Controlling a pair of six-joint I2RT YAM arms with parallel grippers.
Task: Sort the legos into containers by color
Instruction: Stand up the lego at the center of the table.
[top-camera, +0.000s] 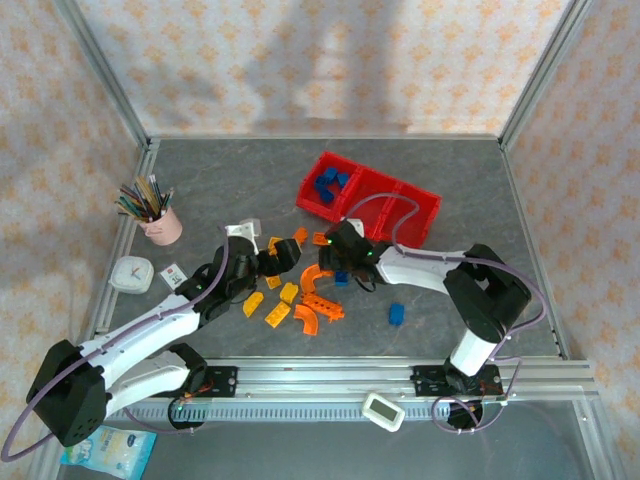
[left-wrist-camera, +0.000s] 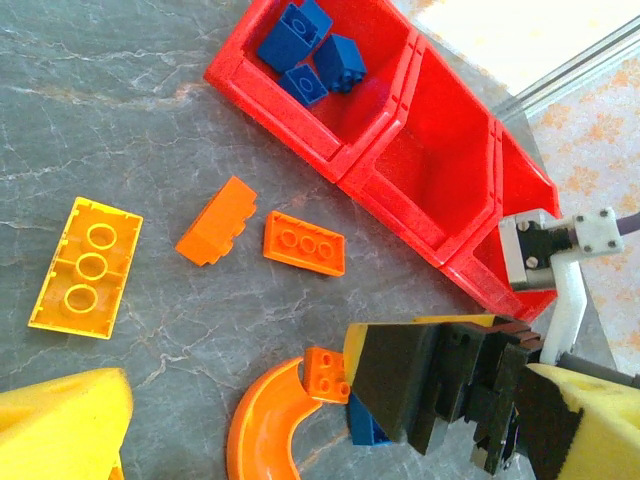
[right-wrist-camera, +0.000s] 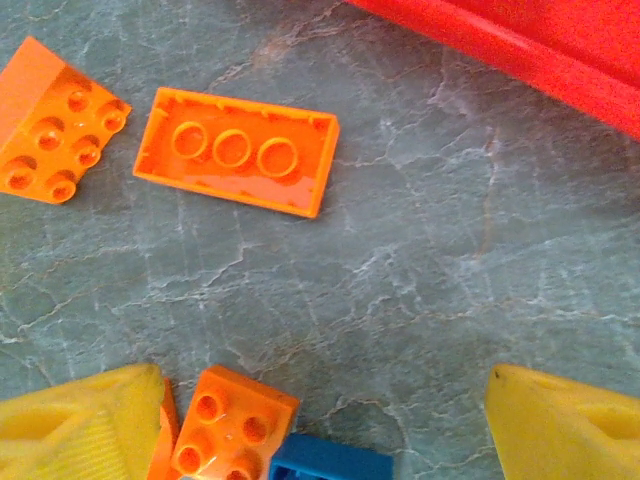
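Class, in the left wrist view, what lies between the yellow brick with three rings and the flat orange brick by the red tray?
A chunky orange brick, touching neither the yellow brick nor the flat orange brick, as the left wrist view shows.

You have loose legos (top-camera: 277, 317) at table (top-camera: 450, 170) centre | tray (top-camera: 418, 208) at their 1 o'clock, bricks (top-camera: 330, 185) in its left compartment (top-camera: 308, 192) | pencil cup (top-camera: 163, 227) at their 10 o'clock

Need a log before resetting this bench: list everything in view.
tray: one, red, three compartments, far centre
blue bricks: about four in its left compartment, two loose
orange and yellow bricks: about a dozen, loose, centre
cup of pencils: one, pink, far left
white gadgets: two, left edge and near edge
packet: one, blue-white, near left corner
left tool, right tool: yellow-padded, open, over the bricks
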